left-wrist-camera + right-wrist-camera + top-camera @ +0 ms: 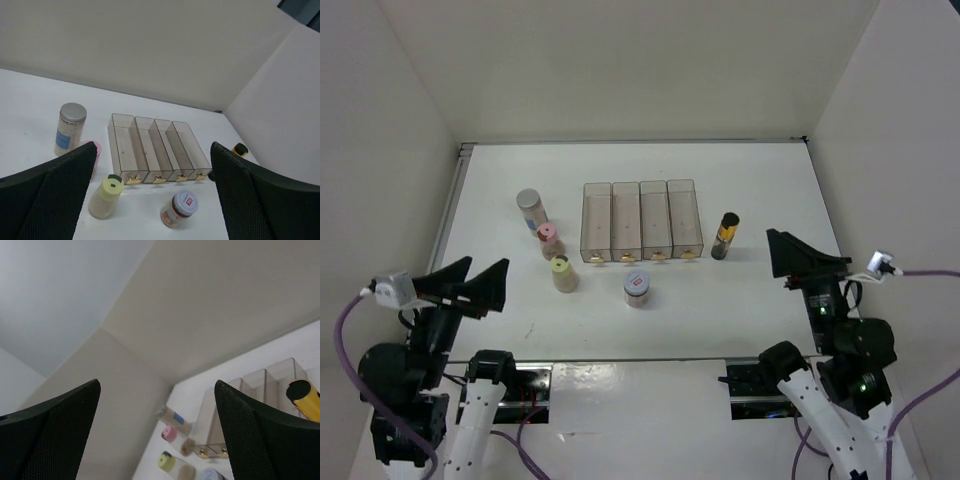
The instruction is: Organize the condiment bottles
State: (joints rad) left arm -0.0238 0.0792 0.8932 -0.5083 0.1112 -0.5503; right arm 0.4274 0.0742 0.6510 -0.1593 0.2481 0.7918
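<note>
Tabletop point(760, 190): white; it carries every item, and both sets of jaws hang over its near side.
Organizer point(640, 220): clear, with four compartments side by side. It lies ahead of both sets of jaws and shows in the gap of the left jaws in the left wrist view.
Left jaws: spread wide, gripping nothing, over the near left.
Right jaws: spread wide, gripping nothing, over the near right.
Grey-capped bottle point(531, 208): upright, the farthest of the three bottles ahead of the left jaws, beside the organizer's left wall.
Dark black-capped bottle point(724, 235): upright, yellow-labelled, the closest item to the right jaws, just right of the organizer.
Yellow-capped bottle point(563, 273): upright, the nearest bottle ahead of the left jaws.
Pink-capped bottle point(550, 241): upright, between the grey-capped and yellow-capped ones; partly hidden by a left finger in the left wrist view.
White-lidded jar point(638, 288): squat, with a red mark on top, between the two sets of jaws and nearer than the organizer's front.
</note>
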